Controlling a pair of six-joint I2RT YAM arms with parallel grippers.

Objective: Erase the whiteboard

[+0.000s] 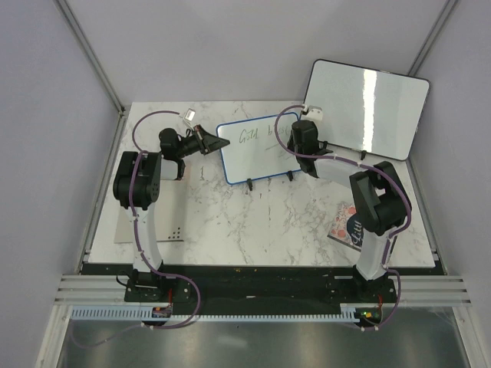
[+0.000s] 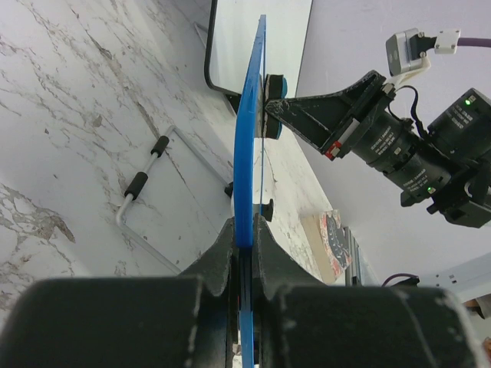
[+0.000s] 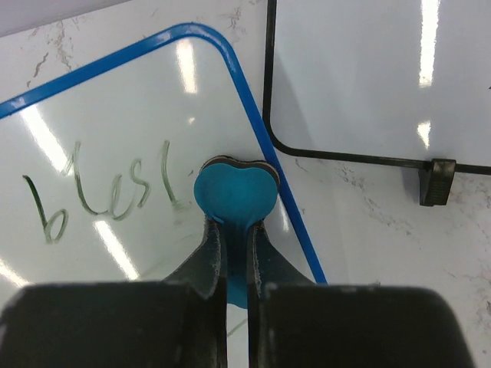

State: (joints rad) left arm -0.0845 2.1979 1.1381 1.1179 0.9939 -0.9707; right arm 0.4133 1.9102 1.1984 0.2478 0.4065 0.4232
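Closest to the lens, the dark fingers of my right hand are pinched narrow on the stem of a teal eraser. Its pad is pressed to the whiteboard just inside the blue frame, at the board's 3 o'clock edge. My left hand is clamped tight on the opposite edge of the frame, steadying it. The board is propped on small black feet at about 12 o'clock on the bench, between my two arms.

Green writing is legible just beside the eraser at its 9 o'clock, and more runs toward the left edge. I judge the wiping well under way, with the writing along the top and some faint smears left to clear.

Outward, a larger black-framed board stands at 2 o'clock, close behind the blue corner, and a wide stroke could bump it. A bent wire stand lies on the bench at the board's back. A printed booklet at 4 o'clock and a pale sheet at 8 o'clock sit well apart from the work.
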